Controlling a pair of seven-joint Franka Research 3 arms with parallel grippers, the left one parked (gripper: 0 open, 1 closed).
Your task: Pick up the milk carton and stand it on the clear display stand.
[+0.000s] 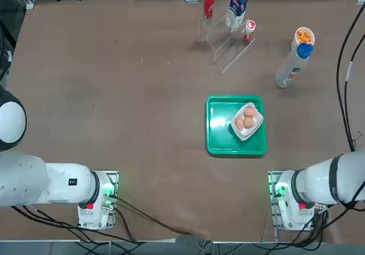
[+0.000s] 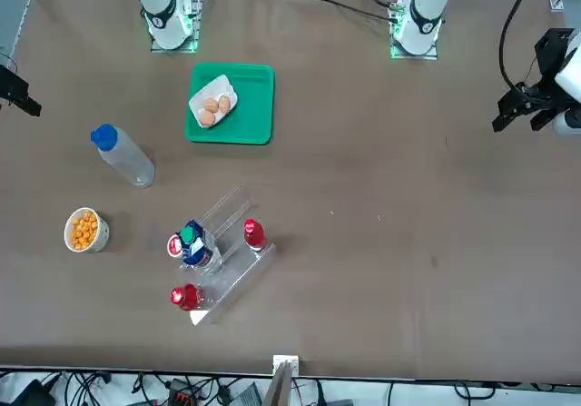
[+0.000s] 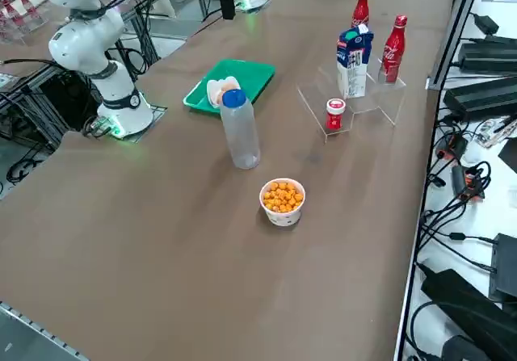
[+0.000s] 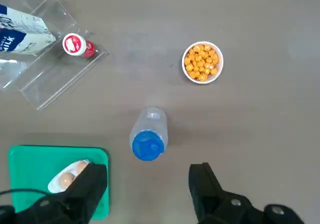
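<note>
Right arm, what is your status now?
Right gripper open, empty, above the table. Milk carton upright on clear display stand. Nothing visibly blocking it.

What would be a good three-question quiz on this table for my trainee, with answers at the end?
1. True or false: the carton is standing on the stand.
2. What color is the tray that holds the eggs?
a) blue
b) green
c) red
3. Fill in the blank: the fingers of the right gripper are ____, with nothing between them.

Key: 1. true; 2. b; 3. open
</note>
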